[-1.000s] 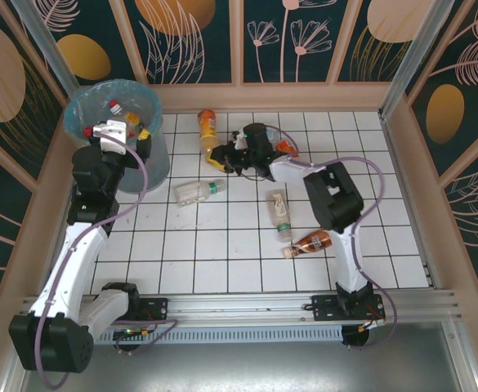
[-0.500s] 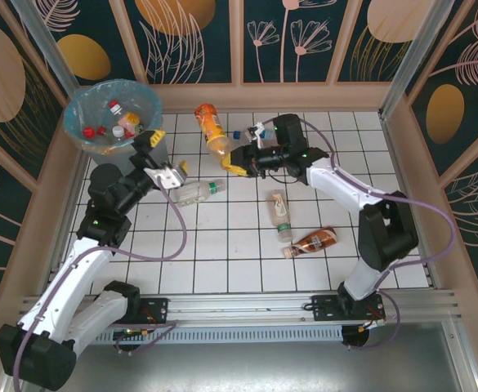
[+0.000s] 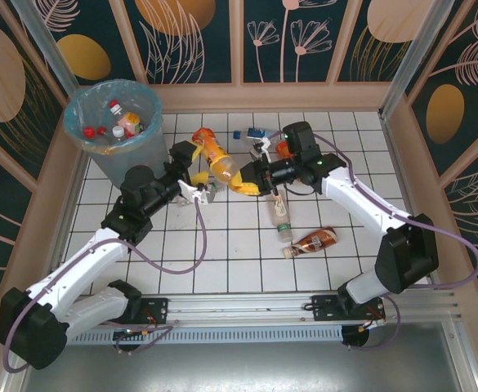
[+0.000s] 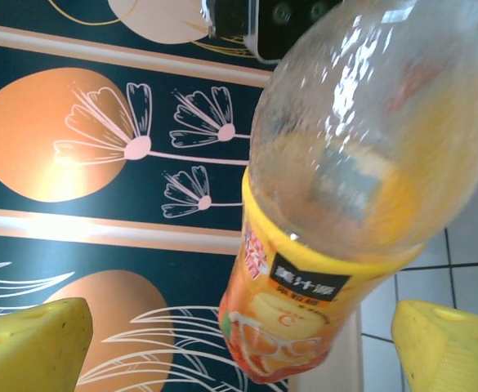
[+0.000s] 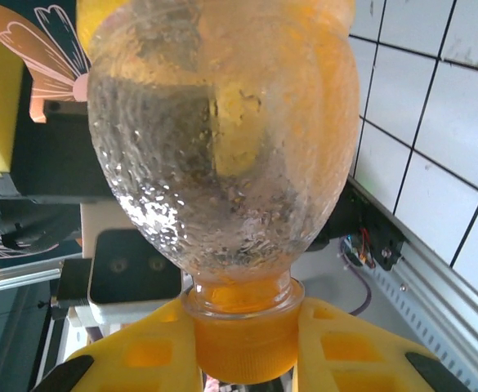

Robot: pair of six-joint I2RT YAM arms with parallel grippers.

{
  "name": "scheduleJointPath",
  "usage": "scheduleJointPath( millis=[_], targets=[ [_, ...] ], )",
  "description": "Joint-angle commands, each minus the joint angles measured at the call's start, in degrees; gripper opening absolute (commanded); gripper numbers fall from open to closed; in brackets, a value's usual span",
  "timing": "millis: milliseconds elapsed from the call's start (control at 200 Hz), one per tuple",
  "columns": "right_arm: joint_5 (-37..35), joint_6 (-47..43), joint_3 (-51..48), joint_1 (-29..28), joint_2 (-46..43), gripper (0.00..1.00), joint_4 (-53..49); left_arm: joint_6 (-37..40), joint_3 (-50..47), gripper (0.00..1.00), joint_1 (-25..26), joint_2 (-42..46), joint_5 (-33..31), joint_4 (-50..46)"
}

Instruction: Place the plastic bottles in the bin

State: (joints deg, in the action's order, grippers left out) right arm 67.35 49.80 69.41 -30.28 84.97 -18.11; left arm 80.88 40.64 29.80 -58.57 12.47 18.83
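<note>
My right gripper (image 3: 247, 181) (image 5: 243, 359) is shut on the orange cap of a plastic bottle (image 3: 215, 155) (image 5: 222, 139) with an orange label, holding it in the air above the table. My left gripper (image 3: 193, 166) (image 4: 239, 351) is open. Its yellow fingers (image 4: 26, 347) stand on either side of that bottle's labelled end (image 4: 304, 302) without touching it. The bin (image 3: 141, 153), lined with a light-blue bag, stands at the far left with several bottles inside.
On the white tiles lie a clear bottle (image 3: 281, 214), a brown-label bottle (image 3: 312, 241), a blue-capped one (image 3: 253, 133) and an orange one (image 3: 283, 149) behind the right arm. Patterned walls close in the table on three sides.
My left arm swung from over the bin to the table's middle, and its fingers now flank the orange bottle. The right arm lifted that bottle and carried it nearer and slightly rightward.
</note>
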Motion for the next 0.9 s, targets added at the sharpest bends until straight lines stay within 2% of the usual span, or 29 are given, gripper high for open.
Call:
scheduleJointPath(
  millis=[0, 215, 300, 370, 545, 581, 641, 711, 751, 896],
  targets=[
    [2.6, -0.2, -0.9, -0.7, -3.5, 0.06, -2.0, 4.6, -0.8, 0.92, 0.5, -1.0, -0.5, 4.8],
    [3.3, 0.6, -1.1, -4.2, -5.2, 0.06, -1.6, 6.3, -1.8, 0.90, 3.0, -1.7, 0.7, 3.8],
    [3.4, 0.9, -1.2, -4.9, -5.6, 0.06, -1.3, 7.0, -2.0, 0.86, 3.7, -2.0, 0.7, 4.0],
    [3.8, 0.9, -1.3, -5.5, -5.7, 0.06, -1.4, 8.0, -1.8, 0.79, 3.9, -2.3, 0.6, 3.4],
    [3.2, 1.1, -1.0, -5.3, -6.6, 0.09, -1.8, 7.7, -1.6, 0.56, 3.9, -1.1, 0.8, 3.0],
    [2.2, 0.7, -0.4, -4.8, -6.7, 0.18, -2.6, 6.4, -1.3, 0.51, 3.9, -0.6, 1.0, 3.0],
    [0.5, 0.3, 1.0, -3.4, -7.0, 0.43, -3.6, 2.5, 0.3, 0.45, 3.9, 0.2, 1.1, 1.9],
    [-0.8, 0.0, 2.9, -1.4, -7.4, 0.65, -3.6, -4.1, 3.1, 0.43, 3.9, 0.7, 0.5, 0.2],
    [-1.0, 0.0, 4.1, 0.3, -7.7, 0.72, -3.1, -8.1, 4.6, 0.43, 3.9, 1.0, -0.1, 0.3],
    [-2.3, -1.6, 10.1, 6.0, -8.0, 0.80, -2.2, -24.7, 12.8, 0.45, 3.9, 0.2, -5.4, -1.9]
  ],
)
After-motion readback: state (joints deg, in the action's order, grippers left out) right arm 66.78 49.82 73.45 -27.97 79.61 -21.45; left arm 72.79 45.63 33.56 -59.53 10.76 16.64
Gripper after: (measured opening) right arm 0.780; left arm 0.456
